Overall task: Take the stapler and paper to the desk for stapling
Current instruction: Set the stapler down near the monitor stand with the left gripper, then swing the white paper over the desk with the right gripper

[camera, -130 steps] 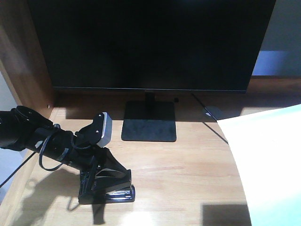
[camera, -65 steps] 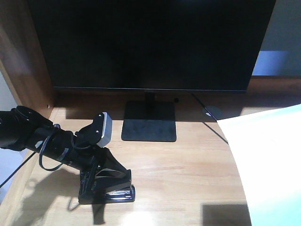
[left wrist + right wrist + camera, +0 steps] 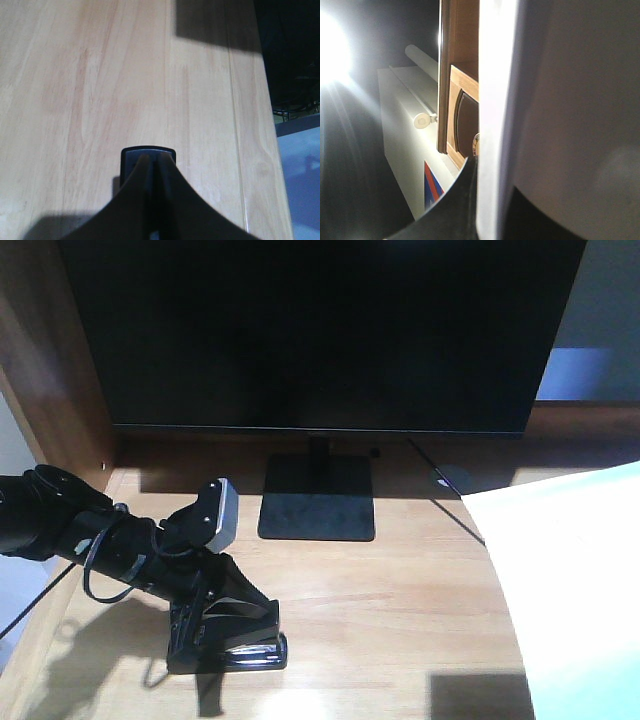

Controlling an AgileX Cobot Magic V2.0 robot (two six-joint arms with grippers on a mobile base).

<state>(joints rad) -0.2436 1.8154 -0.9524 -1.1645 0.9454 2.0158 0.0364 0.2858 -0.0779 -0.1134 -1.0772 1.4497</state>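
Stapler (image 3: pixel 147 151) is pinched by the left gripper (image 3: pixel 151 161). The jaws are closed almost together over its black body, and only its rounded end shows past the fingers (image 3: pixel 131 195) in the left wrist view. From the front, its base seems to sit on the desk (image 3: pixel 400 610) directly beneath the jaws, with the monitor stand (image 3: pixel 317 498) and the monitor (image 3: pixel 320 330) beyond and to their right. The right gripper (image 3: pixel 490 205) has its jaws narrowed onto the paper (image 3: pixel 490 100), seen edge-on between the two dark fingers. The sheet extends past them, and in the front view its white expanse hangs over the desk's right side, well apart from the stapler.
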